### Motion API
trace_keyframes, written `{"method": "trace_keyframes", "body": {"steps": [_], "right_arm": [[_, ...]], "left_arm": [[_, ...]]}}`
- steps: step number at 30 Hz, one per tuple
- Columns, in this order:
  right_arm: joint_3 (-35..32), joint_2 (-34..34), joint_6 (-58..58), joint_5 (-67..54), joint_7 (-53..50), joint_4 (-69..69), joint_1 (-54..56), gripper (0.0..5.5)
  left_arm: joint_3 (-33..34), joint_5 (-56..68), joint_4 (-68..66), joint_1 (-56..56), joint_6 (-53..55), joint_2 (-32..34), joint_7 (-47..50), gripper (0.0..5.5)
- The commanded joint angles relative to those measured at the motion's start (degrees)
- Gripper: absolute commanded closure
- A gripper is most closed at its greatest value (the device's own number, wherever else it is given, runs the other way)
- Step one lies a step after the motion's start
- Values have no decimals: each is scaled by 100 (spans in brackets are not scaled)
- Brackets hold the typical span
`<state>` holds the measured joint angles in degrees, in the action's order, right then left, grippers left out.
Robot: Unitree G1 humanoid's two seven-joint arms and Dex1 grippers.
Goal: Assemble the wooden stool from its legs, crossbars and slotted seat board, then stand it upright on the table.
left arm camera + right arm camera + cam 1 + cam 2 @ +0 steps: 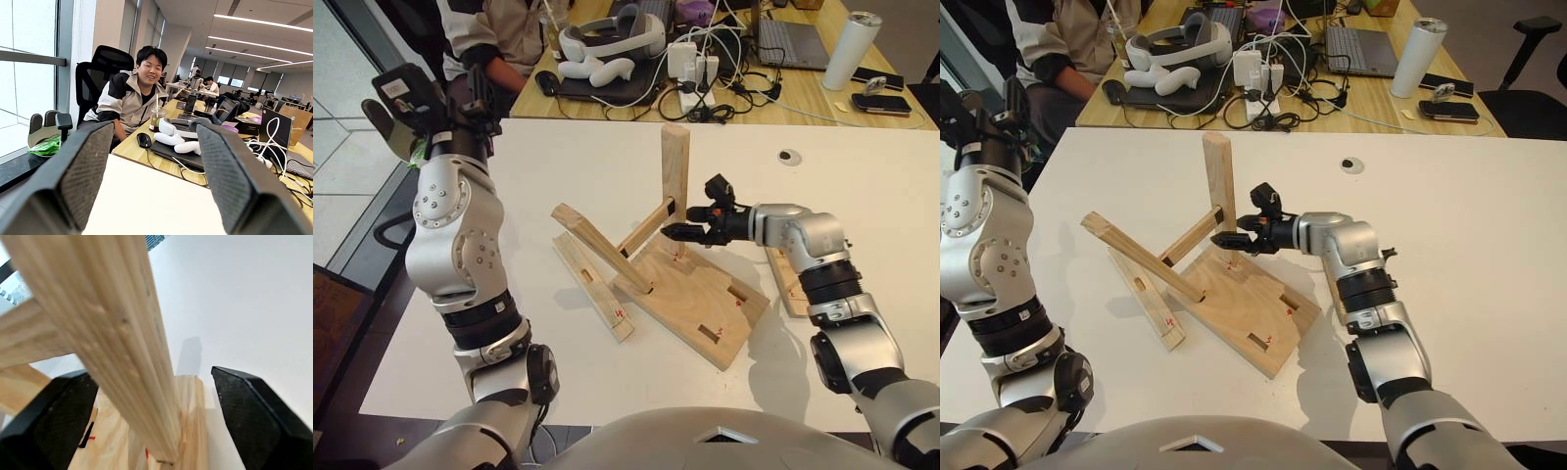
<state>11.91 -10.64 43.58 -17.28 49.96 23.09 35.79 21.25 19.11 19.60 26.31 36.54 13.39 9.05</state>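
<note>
The slotted seat board (700, 299) lies near the middle of the white tabletop (871, 186), with several of its slots open. An upright leg (675, 162) stands at the board's far edge. A crossbar (646, 227) slopes from that leg down to a tilted leg (597, 245), whose lower end is set in a slot of the board. A loose leg (595, 289) lies flat on the tabletop just beside the board's left edge, under the tilted one.

The right tool (685, 225) sits low at the foot of the upright leg. Its fingers (254, 406) are spread to either side of the wood, with a gap showing on one side. Another wooden piece (790, 284) lies partly hidden under the right forearm. The left tool (155, 147) hangs high off the tabletop's left corner, part open and holding nothing.
</note>
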Motion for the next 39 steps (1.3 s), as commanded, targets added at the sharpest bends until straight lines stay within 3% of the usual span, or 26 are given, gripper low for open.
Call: {"method": "trace_keyframes", "body": {"steps": [1,5,15,20,23,27,32,39], "right_arm": [[66,256,-314,278,-347,484,274,194],[-311,455,-471,422,-1122,1157,486,258],[-1984,1133,-1089,137,-3803,2854,1003,408],[-2244,1489,-1824,278,-4971,3276,1169,431],[-2050,1631,-1990,509,-5108,3375,1239,437],[-1507,1524,-2288,1163,-5193,3345,1224,438],[-1125,1429,-2232,1542,-5044,3015,1130,352],[-749,1170,-15,1525,-4573,-102,17,247]], "left_arm": [[-70,-51,138,-48,55,-71,64,238],[-43,-49,208,-80,93,-81,103,238],[-28,-60,296,-118,127,-120,161,238],[-37,-56,307,-123,118,-131,159,238],[-42,-53,325,-135,117,-147,166,238],[-32,-50,334,-165,105,-156,163,238],[-47,113,494,-365,264,-207,42,238],[-11,516,794,-785,1278,200,-472,238]]}}
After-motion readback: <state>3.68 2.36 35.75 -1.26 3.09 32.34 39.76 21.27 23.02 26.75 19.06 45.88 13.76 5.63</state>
